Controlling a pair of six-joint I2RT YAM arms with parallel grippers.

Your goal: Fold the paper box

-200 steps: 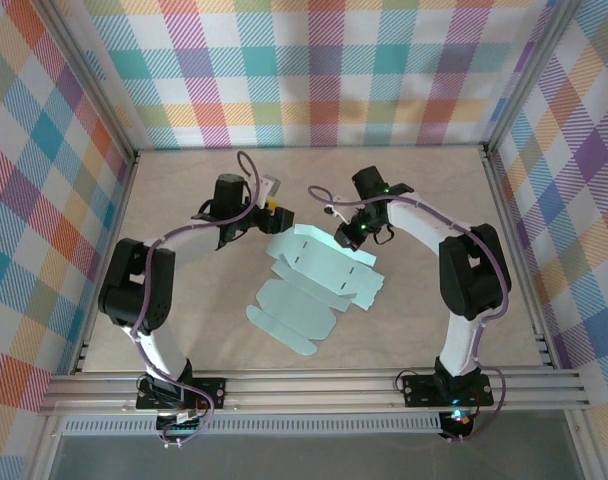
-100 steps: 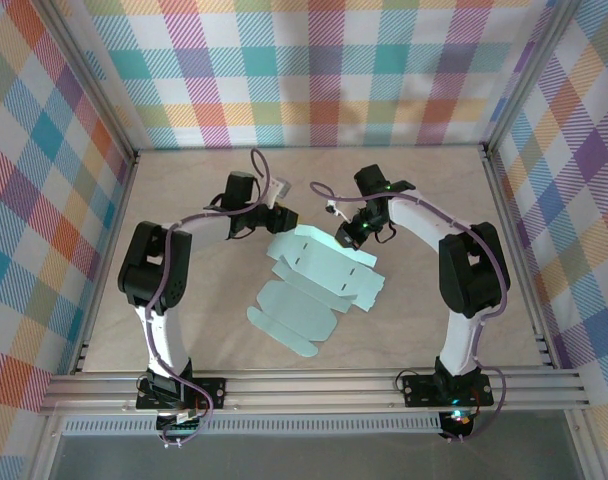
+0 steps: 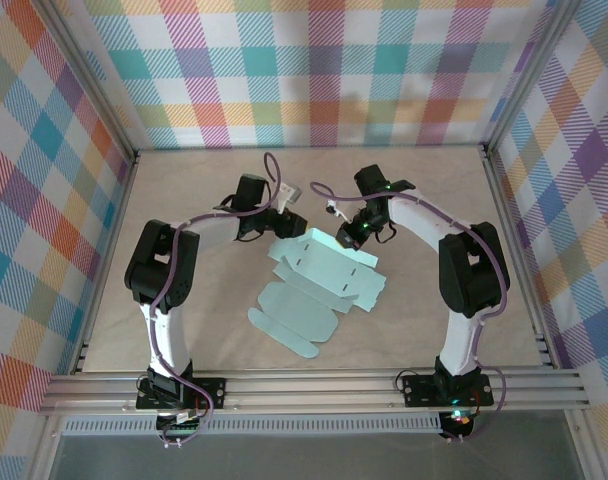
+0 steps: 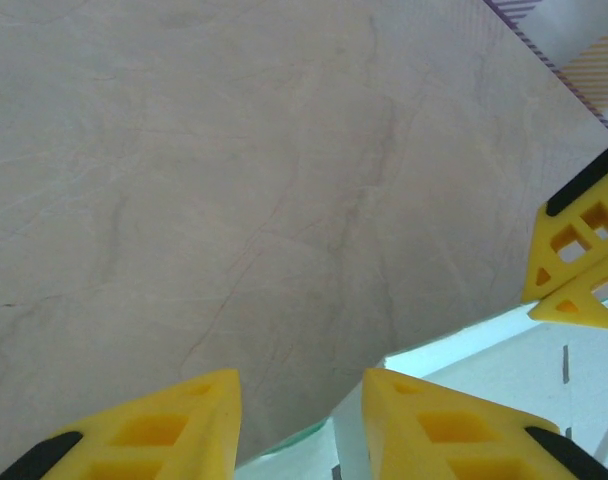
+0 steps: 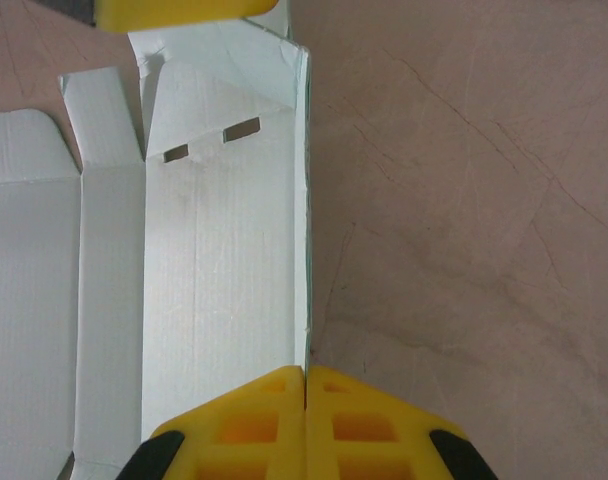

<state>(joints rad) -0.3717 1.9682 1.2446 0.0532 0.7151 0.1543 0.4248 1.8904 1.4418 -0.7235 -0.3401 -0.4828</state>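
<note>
The paper box (image 3: 319,285) is a pale mint die-cut sheet lying mostly flat mid-table, with its far long flap standing upright. My right gripper (image 3: 346,236) is shut on that flap near its middle; in the right wrist view its jaws (image 5: 306,378) pinch the thin upright edge of the paper box (image 5: 214,280). My left gripper (image 3: 287,226) is at the flap's left end. In the left wrist view its jaws (image 4: 299,385) stand apart with a corner of the paper box (image 4: 504,370) rising between them, close to the right finger. The right gripper's fingers (image 4: 574,250) show beyond.
Checked fabric walls (image 3: 304,80) enclose the beige table (image 3: 184,190) on three sides. An aluminium rail (image 3: 314,390) runs along the near edge by the arm bases. Bare tabletop lies behind and on both sides of the sheet.
My left arm has swung right to the flap's left corner and its jaws have narrowed. The right gripper has kept its hold and not moved.
</note>
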